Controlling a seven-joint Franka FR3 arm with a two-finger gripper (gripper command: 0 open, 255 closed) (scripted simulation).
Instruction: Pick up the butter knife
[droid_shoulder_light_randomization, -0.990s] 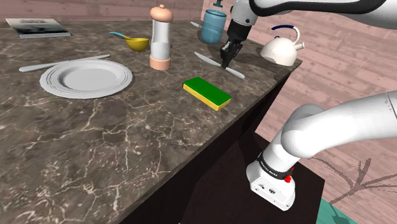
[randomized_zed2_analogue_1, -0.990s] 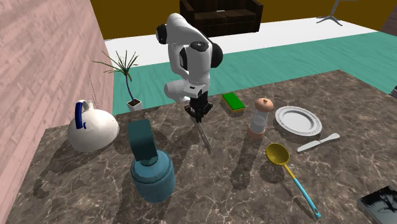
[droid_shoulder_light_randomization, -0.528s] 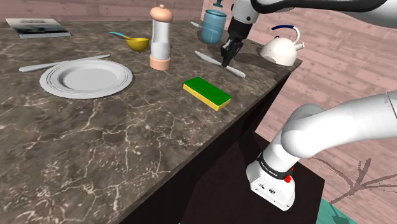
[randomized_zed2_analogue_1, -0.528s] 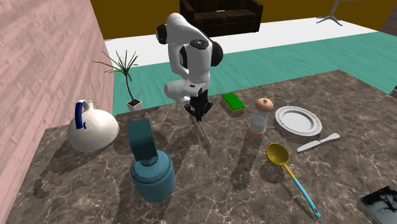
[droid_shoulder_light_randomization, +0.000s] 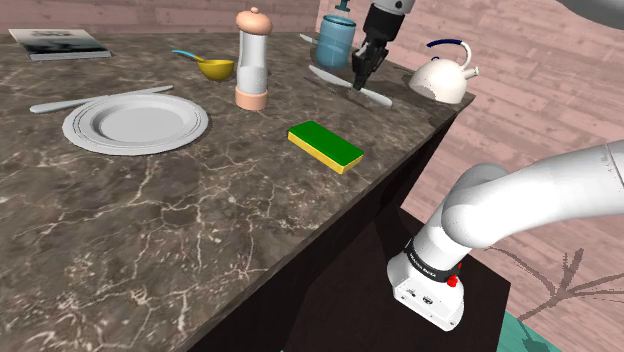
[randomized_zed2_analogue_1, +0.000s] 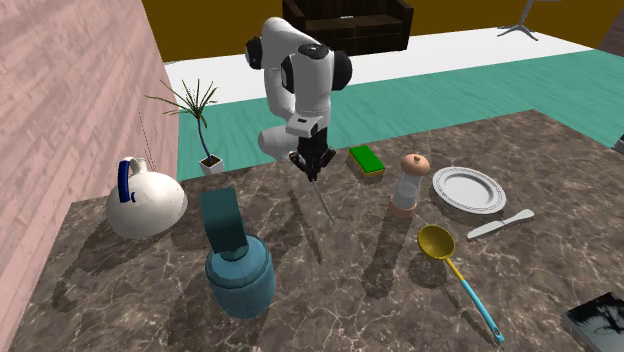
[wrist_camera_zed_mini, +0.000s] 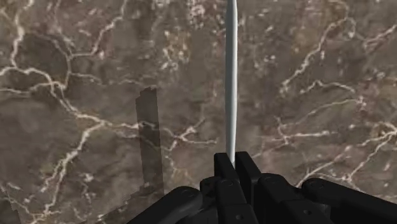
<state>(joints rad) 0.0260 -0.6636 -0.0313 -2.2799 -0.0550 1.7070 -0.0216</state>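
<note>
One surface: a dark brown marble surface with pale veins carries everything listed for you below.
Sponge: a flat green rectangular sponge with a yellow underside lies nearest the surface's edge on the stand's side, apart from all else.
Plate: a round white plate sits toward the shoulder view's left, well apart from the sponge.
Table knife: a pale grey table knife lies just beyond the plate's far rim.
Mill: a tall clear-bodied mill with a peach cap and base stands upright between the plate and your hand.
Hand: your black two-finger hand points down at the surface beyond the sponge. Its fingers are drawn in narrow and pinch the butter knife from both sides, as the wrist view shows you.
Butter knife: the slim silver-grey butter knife is gripped partway along its length. In the second exterior view it slants down from the hand toward the marble. You cannot tell whether its low tip touches.
Scoop: a small yellow round-bowled scoop with a blue handle lies beyond the mill.
Jug: a teal lidded jug stands just behind the hand.
Kettle: a rounded white kettle with a blue handle sits near the far corner on the shoulder view's right.
Book: a thin grey-covered book lies farthest off on the shoulder view's left.
</note>
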